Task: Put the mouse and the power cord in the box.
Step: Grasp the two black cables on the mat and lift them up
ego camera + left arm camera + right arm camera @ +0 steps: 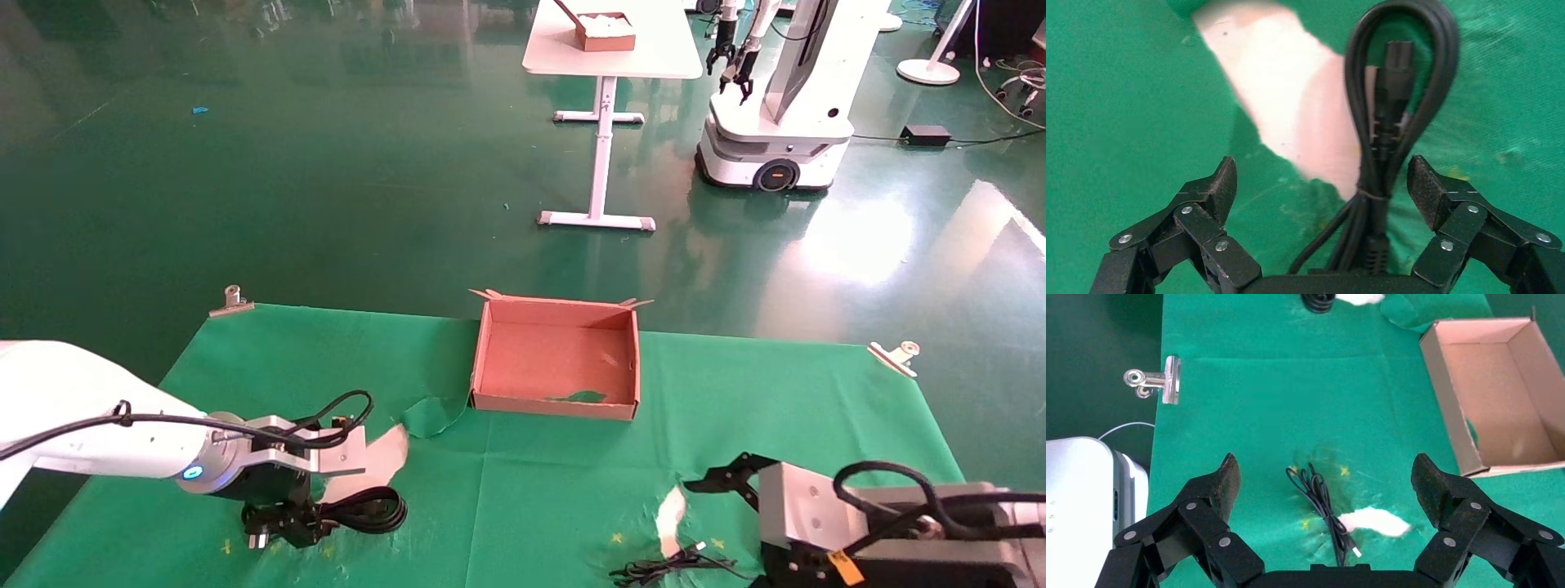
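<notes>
The power cord (369, 510) lies bundled on the green cloth at the front left, its plug (260, 536) toward the table edge. My left gripper (286, 516) is down over it and open. In the left wrist view the cord (1376, 141) runs between the spread fingers (1223, 180), nearer one pad, and neither pad touches it. The brown box (556, 404) stands empty at the table's far middle. My right gripper (739, 523) hangs open at the front right above a thin black cable (1319, 496) with a USB plug. The mouse itself is hidden.
Tears in the cloth bare the white tabletop (384, 457) beside the cord and another patch (1373, 522) by the thin cable. Metal clips (231, 300) (895, 355) hold the cloth's far corners. Another robot (776, 106) and a white table (613, 49) stand across the floor.
</notes>
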`<action>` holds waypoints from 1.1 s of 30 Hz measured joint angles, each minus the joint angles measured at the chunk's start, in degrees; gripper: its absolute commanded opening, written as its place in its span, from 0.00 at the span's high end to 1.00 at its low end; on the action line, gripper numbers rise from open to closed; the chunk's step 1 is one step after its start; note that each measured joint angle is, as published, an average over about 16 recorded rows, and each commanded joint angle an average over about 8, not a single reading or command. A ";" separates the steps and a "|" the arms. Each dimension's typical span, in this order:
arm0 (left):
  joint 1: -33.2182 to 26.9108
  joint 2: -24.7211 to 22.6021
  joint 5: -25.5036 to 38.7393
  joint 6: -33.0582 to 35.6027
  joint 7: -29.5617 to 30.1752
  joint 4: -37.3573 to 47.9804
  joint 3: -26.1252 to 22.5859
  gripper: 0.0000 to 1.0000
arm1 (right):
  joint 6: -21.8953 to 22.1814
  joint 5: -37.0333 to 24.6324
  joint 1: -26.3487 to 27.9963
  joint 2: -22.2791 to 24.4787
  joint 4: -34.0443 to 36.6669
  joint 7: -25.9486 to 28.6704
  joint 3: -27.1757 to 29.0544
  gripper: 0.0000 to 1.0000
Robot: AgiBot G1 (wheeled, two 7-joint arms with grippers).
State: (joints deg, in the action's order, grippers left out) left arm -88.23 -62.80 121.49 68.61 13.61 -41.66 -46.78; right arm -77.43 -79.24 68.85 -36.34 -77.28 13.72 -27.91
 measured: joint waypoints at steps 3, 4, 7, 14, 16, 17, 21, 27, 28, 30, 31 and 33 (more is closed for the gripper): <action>-0.66 -0.62 0.09 -0.35 -0.86 1.88 -0.06 0.00 | 0.17 -2.19 0.51 -0.96 0.04 -0.05 -0.98 0.00; -0.84 -0.79 0.09 -0.42 -1.14 2.40 -0.08 0.00 | 0.26 -3.20 0.77 -1.42 0.07 -0.07 -1.42 0.00; -1.28 -1.23 0.06 -0.53 -1.86 3.74 -0.13 0.00 | 0.63 -7.13 1.80 -3.33 0.27 -0.13 -3.15 0.00; -1.90 -1.87 -0.14 -0.75 -3.07 5.81 -0.12 0.00 | 1.39 -19.73 5.42 -10.29 2.80 0.02 -8.88 0.00; -2.01 -1.98 -0.20 -0.82 -3.33 6.21 -0.11 0.00 | 1.67 -23.36 6.47 -12.62 4.24 -0.02 -10.60 0.00; -2.06 -2.04 -0.23 -0.85 -3.45 6.39 -0.10 0.00 | 1.84 -25.10 6.96 -13.78 5.06 -0.10 -11.44 0.00; -2.23 -2.21 -0.32 -0.96 -3.85 7.00 -0.08 0.00 | 2.75 -30.89 8.59 -18.05 8.91 -0.41 -14.24 0.00; -2.41 -2.41 -0.38 -1.08 -4.23 7.68 -0.07 0.28 | 3.99 -36.22 10.18 -22.67 14.49 -1.11 -16.86 0.26; -2.44 -2.43 -0.39 -1.10 -4.27 7.76 -0.07 0.41 | 4.19 -36.73 10.32 -23.17 15.20 -1.27 -17.11 0.39; -2.47 -2.47 -0.40 -1.13 -4.34 7.90 -0.07 0.66 | 4.57 -37.55 10.54 -23.97 16.36 -1.54 -17.50 0.64; -2.49 -2.49 -0.40 -1.14 -4.36 7.95 -0.07 0.78 | 4.73 -37.85 10.63 -24.26 16.80 -1.64 -17.64 0.76; -2.51 -2.51 -0.40 -1.16 -4.40 8.04 -0.07 1.00 | 4.99 -38.30 10.76 -24.70 17.44 -1.78 -17.83 1.00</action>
State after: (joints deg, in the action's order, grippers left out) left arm -90.74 -65.31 121.08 67.45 9.21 -33.62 -46.85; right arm -72.44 -117.54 79.61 -61.03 -59.84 11.94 -45.74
